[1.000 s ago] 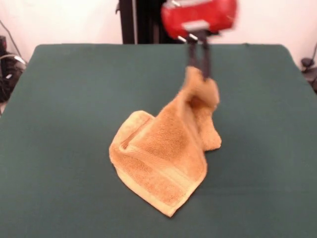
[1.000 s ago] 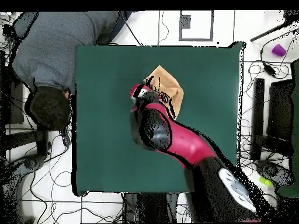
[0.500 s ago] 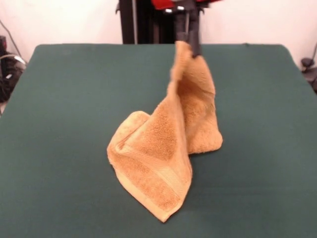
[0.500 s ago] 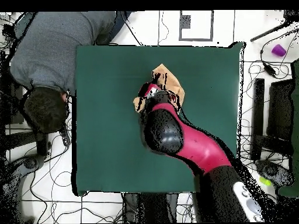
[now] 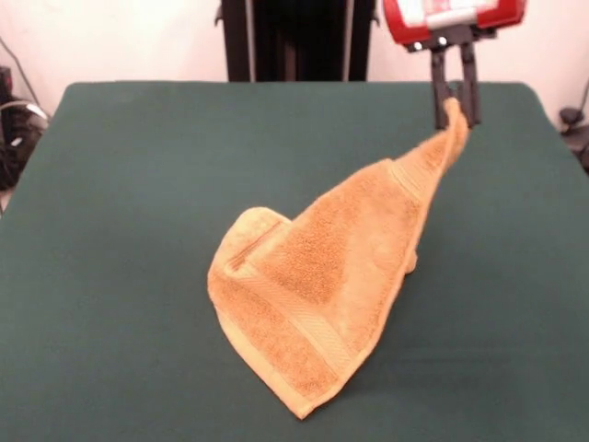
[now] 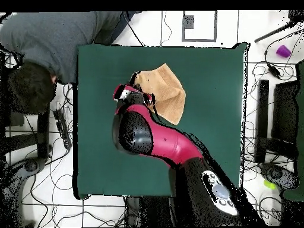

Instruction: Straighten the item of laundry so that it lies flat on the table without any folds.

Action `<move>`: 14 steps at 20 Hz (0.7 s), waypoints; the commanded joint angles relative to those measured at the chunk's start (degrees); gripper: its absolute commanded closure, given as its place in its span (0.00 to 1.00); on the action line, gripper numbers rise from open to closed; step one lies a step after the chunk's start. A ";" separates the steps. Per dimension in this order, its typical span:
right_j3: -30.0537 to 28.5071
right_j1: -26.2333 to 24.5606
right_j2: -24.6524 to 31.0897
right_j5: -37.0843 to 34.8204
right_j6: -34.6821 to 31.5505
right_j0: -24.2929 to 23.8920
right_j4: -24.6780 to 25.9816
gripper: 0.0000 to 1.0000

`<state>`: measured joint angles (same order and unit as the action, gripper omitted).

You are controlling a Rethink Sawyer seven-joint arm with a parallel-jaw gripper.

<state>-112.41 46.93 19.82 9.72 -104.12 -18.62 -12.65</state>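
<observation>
The golden yellow-orange towel (image 5: 322, 295) lies partly on the dark green table (image 5: 138, 184), still folded at its near left part. One corner is lifted and stretched up to the right. My gripper (image 5: 455, 112) is shut on that corner, above the table's far right part. In the overhead view the towel (image 6: 166, 92) spreads to the right of my gripper (image 6: 132, 90), and the red arm (image 6: 154, 136) covers part of it. The white tag is not visible.
A person in a grey top (image 6: 53, 41) leans at the table's upper left edge in the overhead view. Cables and equipment (image 6: 273, 119) lie on the floor around the table. The robot's black pedestal (image 5: 294, 41) stands behind the far edge.
My gripper has carried the held corner from the table's far middle to the right in the front view. The towel has stretched out and opened wider. The person has shifted.
</observation>
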 commanded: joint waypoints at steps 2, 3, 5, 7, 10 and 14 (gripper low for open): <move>6.44 -9.98 1.26 10.17 -12.94 2.13 0.90 1.00; 7.16 -11.10 1.24 12.16 -13.29 2.60 1.04 1.00; 8.83 -12.84 1.01 14.39 -12.62 3.39 1.41 1.00; 9.79 -14.16 1.45 16.07 -12.80 3.74 1.59 1.00; 10.50 -14.95 4.05 15.98 -13.73 2.38 2.41 1.00; 12.22 -16.89 7.10 18.30 -16.38 1.34 3.19 1.00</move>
<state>-104.52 34.72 20.33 25.11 -104.25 -18.07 -11.60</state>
